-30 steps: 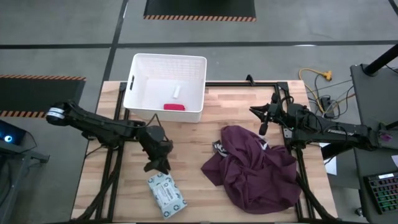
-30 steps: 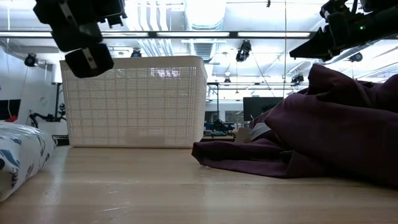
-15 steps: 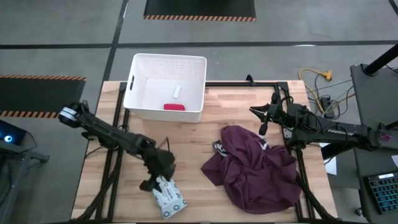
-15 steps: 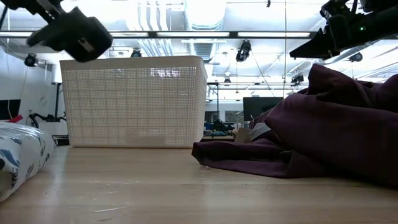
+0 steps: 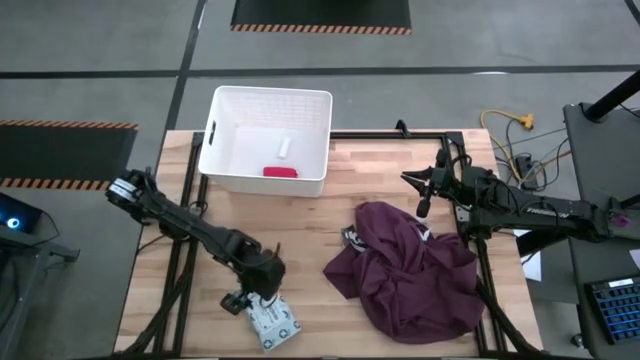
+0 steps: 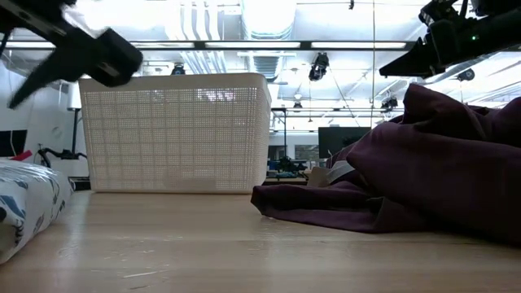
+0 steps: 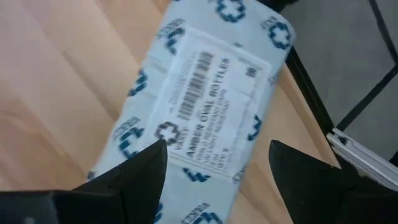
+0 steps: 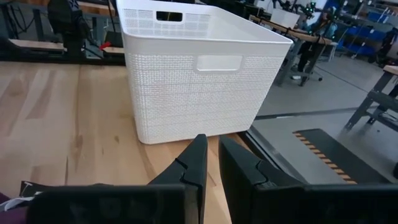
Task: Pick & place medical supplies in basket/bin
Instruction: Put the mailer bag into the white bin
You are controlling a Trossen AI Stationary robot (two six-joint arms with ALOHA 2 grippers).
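The flat pale packet with blue crosses (image 5: 272,322) lies on the wooden table near its front edge and also shows in the low view as the packet (image 6: 24,203). My left gripper (image 7: 214,180) hangs open just above the packet's far end (image 5: 252,298), one finger to either side, touching nothing. The white perforated bin (image 5: 222,130) stands at the far left. In it lie a red-pink tube (image 5: 280,171) and a tiny white bottle (image 5: 284,149). My right gripper (image 8: 212,163) is shut and waits in the air at the table's right (image 5: 420,195).
A large maroon cloth (image 5: 410,270) lies crumpled over the table's right half, close to the packet's right. Bare wood lies between the bin and the packet. The table's front edge is just beyond the packet. Cables and a dark desk (image 5: 600,130) stand off the right edge.
My left gripper has gone toward the table's near edge and down, from the middle of the table's left half to right over the packet, and it has tipped over. The packet, the bin and my right arm have kept still.
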